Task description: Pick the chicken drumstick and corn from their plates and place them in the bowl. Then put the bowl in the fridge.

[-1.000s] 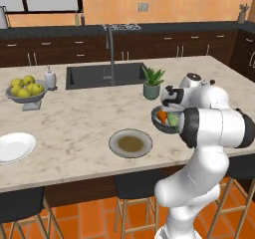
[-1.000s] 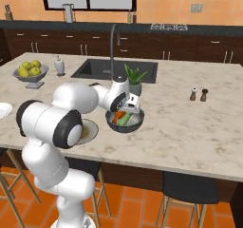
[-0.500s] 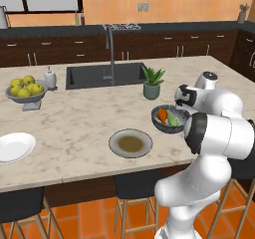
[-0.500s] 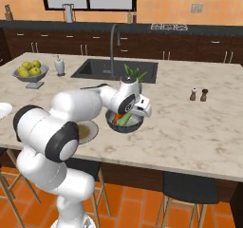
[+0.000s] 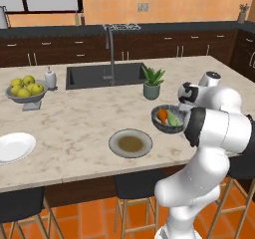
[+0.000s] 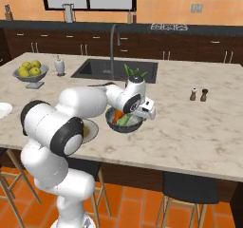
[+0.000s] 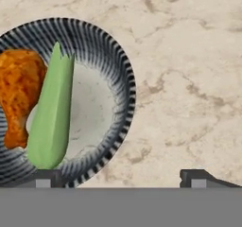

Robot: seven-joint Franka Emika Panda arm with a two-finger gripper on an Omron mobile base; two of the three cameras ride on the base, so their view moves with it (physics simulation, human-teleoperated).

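A dark ribbed bowl (image 7: 101, 56) sits on a marbled surface (image 7: 189, 79) near its front edge, holding the chicken drumstick (image 7: 19, 93) and the corn (image 7: 52, 117) side by side, touching. The pincer (image 7: 120, 178) hovers over the bowl's rim, its two fingertips (image 7: 47, 178) spread wide, one above the bowl and one above bare stone, gripping nothing. To the bowl's left lie a grey-rimmed plate (image 5: 130, 143) and, further off, a white plate (image 5: 14, 147). A potted plant (image 5: 152, 82) stands just behind the bowl.
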